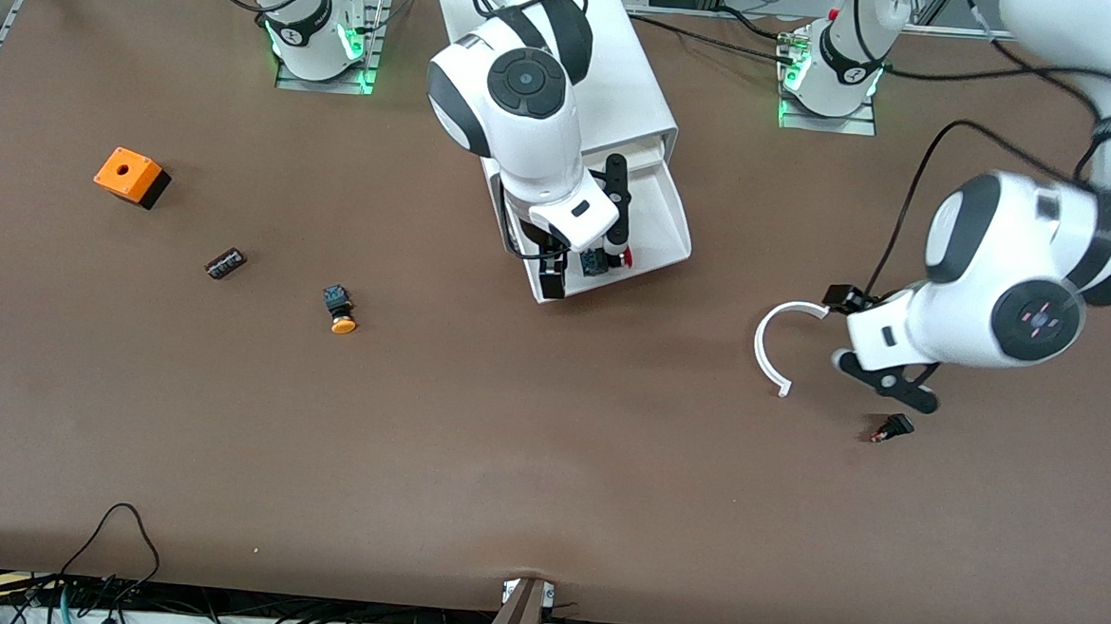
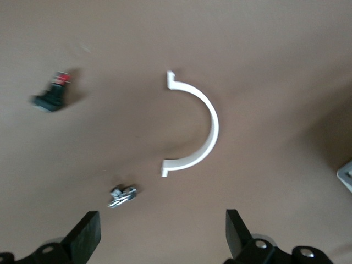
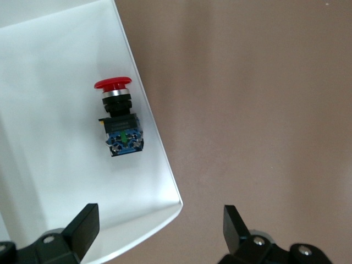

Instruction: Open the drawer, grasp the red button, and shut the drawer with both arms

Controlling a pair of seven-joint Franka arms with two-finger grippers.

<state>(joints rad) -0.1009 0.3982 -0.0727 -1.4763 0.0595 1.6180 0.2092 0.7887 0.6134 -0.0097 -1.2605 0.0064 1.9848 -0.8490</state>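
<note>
The white cabinet (image 1: 625, 78) stands between the arms' bases, with one drawer (image 1: 678, 233) pulled out toward the front camera. The red-capped button (image 1: 606, 260) lies on its side in the drawer near the front rim. It also shows in the right wrist view (image 3: 118, 118), in the drawer (image 3: 49, 181). My right gripper (image 1: 587, 268) (image 3: 159, 228) is open and empty above the drawer's front corner, straddling its rim. My left gripper (image 1: 881, 353) (image 2: 159, 236) is open and empty over the bare table toward the left arm's end.
A white half-ring (image 1: 782, 343) (image 2: 203, 126) and a small black-and-red part (image 1: 892, 428) (image 2: 52, 93) lie by the left gripper, with a small metal bit (image 2: 122, 196). Toward the right arm's end lie an orange-capped button (image 1: 339, 308), a small dark part (image 1: 225, 263) and an orange cube (image 1: 130, 176).
</note>
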